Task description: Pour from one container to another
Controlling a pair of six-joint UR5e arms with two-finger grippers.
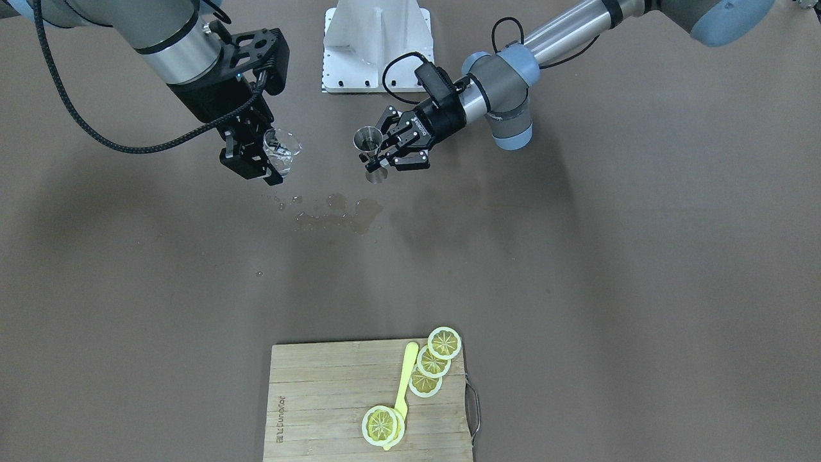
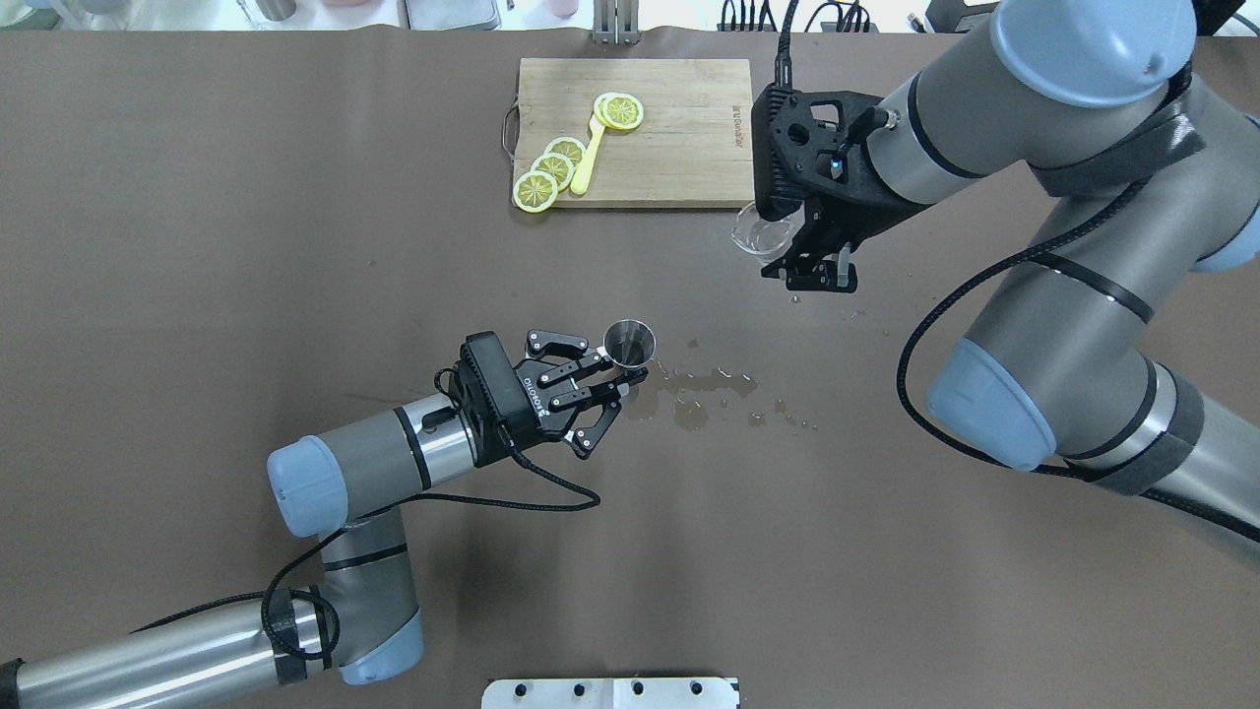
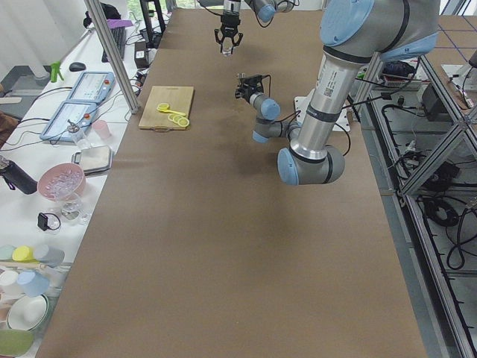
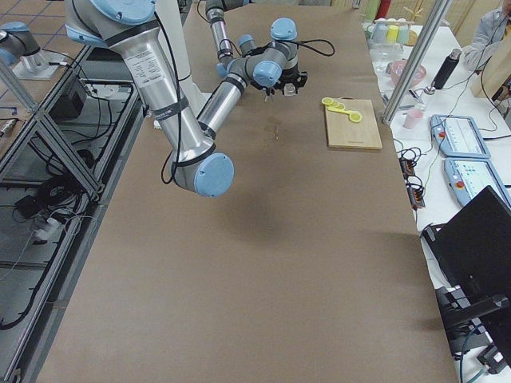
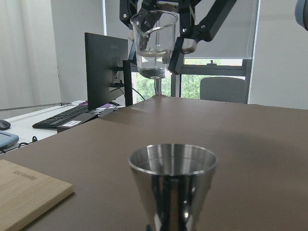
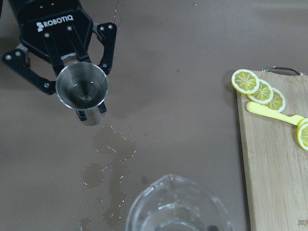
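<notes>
The left pincer [image 2: 618,377] grips the steel jigger [image 2: 630,343] at its waist, upright over the middle of the worktop [image 2: 295,246]. The right pincer [image 2: 817,271] holds the glass beaker [image 2: 760,234] level, well apart, nearer the far edge. The pour seems not yet begun: the beaker's lip must come over the jigger, then tilt gently.

Glass beaker [image 2: 756,236] mostly hidden behind the right arm's black mount [image 2: 797,148] overhead. Steel jigger [image 5: 172,187] base cut off in left wrist view.

Clear glass beaker [image 5: 154,48] with pouring lip, upright, held up in the air, a little liquid inside, shiny steel jigger [image 6: 82,89], upright, mouth open upward, lower, well apart
</notes>
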